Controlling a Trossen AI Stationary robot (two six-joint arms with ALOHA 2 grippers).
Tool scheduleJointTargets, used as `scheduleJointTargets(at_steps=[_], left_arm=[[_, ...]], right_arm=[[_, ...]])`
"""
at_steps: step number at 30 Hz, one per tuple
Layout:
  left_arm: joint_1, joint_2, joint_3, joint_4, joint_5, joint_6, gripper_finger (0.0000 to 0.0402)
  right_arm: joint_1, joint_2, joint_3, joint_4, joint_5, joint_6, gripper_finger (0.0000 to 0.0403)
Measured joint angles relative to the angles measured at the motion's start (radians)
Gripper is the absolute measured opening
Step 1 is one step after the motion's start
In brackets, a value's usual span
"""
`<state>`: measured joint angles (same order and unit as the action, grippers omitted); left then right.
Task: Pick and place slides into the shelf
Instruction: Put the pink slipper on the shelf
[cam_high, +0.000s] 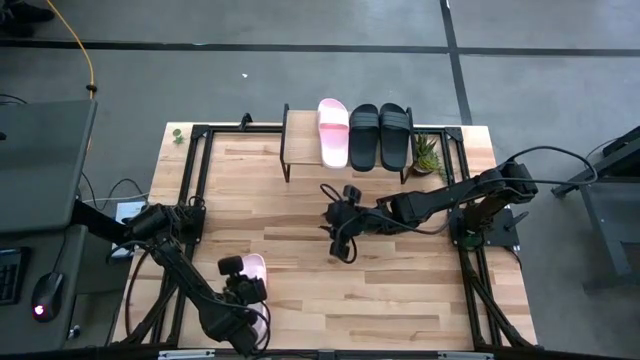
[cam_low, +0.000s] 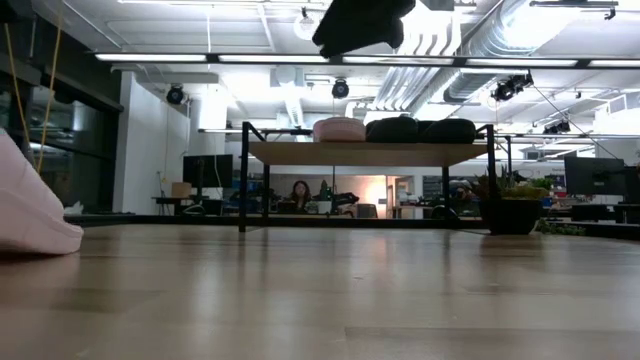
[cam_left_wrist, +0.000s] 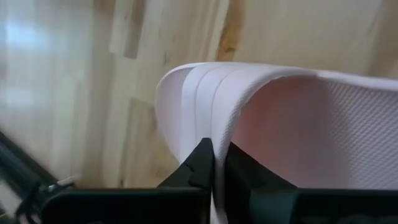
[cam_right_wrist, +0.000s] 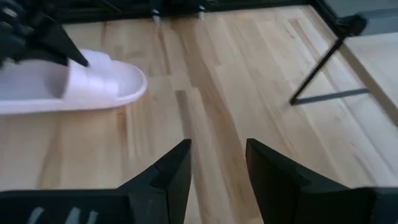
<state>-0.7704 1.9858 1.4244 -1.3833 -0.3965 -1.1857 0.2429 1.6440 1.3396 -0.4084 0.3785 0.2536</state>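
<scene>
One light pink slide lies sole-down near the table's near left corner, also seen in the right wrist view and at the low view's left edge. My left gripper is shut on its strap. The shelf stands at the far edge. On its top board rest another pink slide and two black slides. My right gripper hovers open over bare wood at mid-table, touching nothing. My left gripper pinches the pink slide's wide strap at its edge between its two fingers, one finger on the strap's inner side and one finger on its outer side. The slide's sole appears to lie on the table.
A small potted plant stands right of the shelf at the far edge. Black frame rails run along the table's left and right sides. Bare wood lies between the two grippers. A person sits in the room behind.
</scene>
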Motion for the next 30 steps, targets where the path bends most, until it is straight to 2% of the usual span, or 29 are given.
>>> scheduleJointTargets(at_steps=[5, 9, 14, 20, 30], left_arm=[[0.004, 0.002, 0.040, -0.120, 0.012, -0.002, 0.0008], [0.013, 0.001, 0.099, -0.199, -0.019, -0.014, 0.0004], [0.040, -0.006, 0.147, -0.192, -0.086, 0.045, 0.0006], [0.080, -0.007, 0.174, -0.188, -0.109, 0.110, 0.0003], [0.162, -0.017, 0.174, -0.188, -0.147, 0.241, 0.0003]], right_arm=[[0.000, -0.001, 0.000, -0.024, 0.038, 0.000, 0.0142], [0.000, -0.012, 0.000, -0.025, 0.041, 0.000, 0.0142], [0.002, -0.018, 0.000, -0.041, 0.040, 0.008, 0.0142], [0.004, -0.028, 0.000, -0.132, 0.042, 0.009, 0.0142], [0.087, -0.102, 0.000, -0.203, 0.228, 0.029, 0.0142]])
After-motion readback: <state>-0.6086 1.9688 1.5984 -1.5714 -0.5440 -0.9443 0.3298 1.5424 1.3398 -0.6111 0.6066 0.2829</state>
